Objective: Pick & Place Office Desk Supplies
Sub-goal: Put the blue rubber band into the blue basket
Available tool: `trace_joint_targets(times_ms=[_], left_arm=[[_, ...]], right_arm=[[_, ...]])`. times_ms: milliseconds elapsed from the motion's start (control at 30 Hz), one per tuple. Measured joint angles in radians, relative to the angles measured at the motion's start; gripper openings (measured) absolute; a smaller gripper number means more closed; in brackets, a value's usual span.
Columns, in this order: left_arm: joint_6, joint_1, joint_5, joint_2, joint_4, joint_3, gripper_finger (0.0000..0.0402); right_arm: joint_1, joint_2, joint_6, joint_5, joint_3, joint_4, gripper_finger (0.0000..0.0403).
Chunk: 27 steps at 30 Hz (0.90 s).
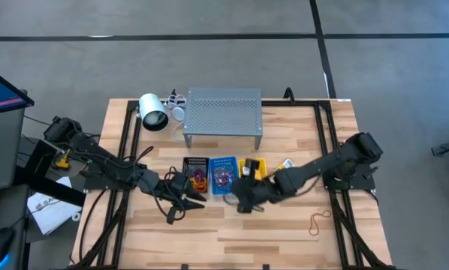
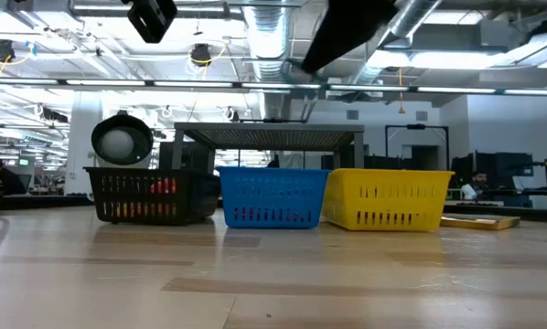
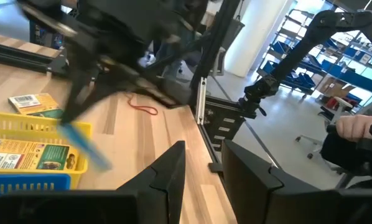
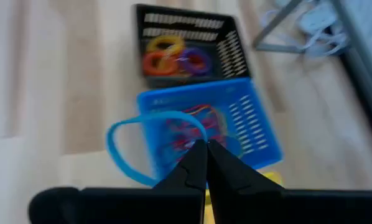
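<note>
Three small baskets stand in a row in front of the grey shelf (image 1: 223,112): black (image 1: 196,174), blue (image 1: 223,174) and yellow (image 1: 253,166). My right gripper (image 4: 204,152) hangs over the blue basket's (image 4: 204,130) near side, shut on a blue rubber band (image 4: 120,155). The black basket (image 4: 183,46) holds orange, yellow and purple bands. Crayon boxes (image 3: 24,155) lie in the yellow basket (image 3: 37,121). My left gripper (image 3: 211,171) hovers near the black basket, pointing toward the table's right side, open with nothing between its fingers. My right gripper pinches the blue rubber band at one spot of its loop (image 4: 195,129) between its two fingertips. The fingers slant down from the table's right side. The band is lifted clear and stands out from the fingertips as an open loop over the blue basket's edge.
One crayon box (image 3: 33,102) lies on the table right of the yellow basket. A red rubber band (image 3: 142,106) lies near the table's right edge. A white cylinder (image 1: 153,112) stands left of the shelf. Bare wood lies along the near side.
</note>
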Motion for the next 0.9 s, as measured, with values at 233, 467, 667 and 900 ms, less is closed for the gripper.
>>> trace_joint_targets(times_ms=[233, 467, 667, 900], left_arm=[[0.052, 0.001, -0.001, 0.000, -0.030, 0.000, 0.0102], [0.156, 0.001, -0.021, 0.000, -0.022, 0.000, 0.0102], [0.244, 0.003, -0.021, 0.000, -0.017, 0.000, 0.0102], [0.341, 0.003, -0.021, 0.000, 0.029, 0.000, 0.0102]], right_arm=[[-0.154, 0.003, -0.187, -0.105, 0.000, 0.036, 0.0000], [-0.241, 0.003, -0.318, -0.157, 0.000, 0.031, 0.0000], [-0.259, 0.003, -0.388, -0.195, 0.000, 0.028, 0.0000], [-0.286, 0.003, -0.426, -0.233, -0.034, 0.074, 0.0000]])
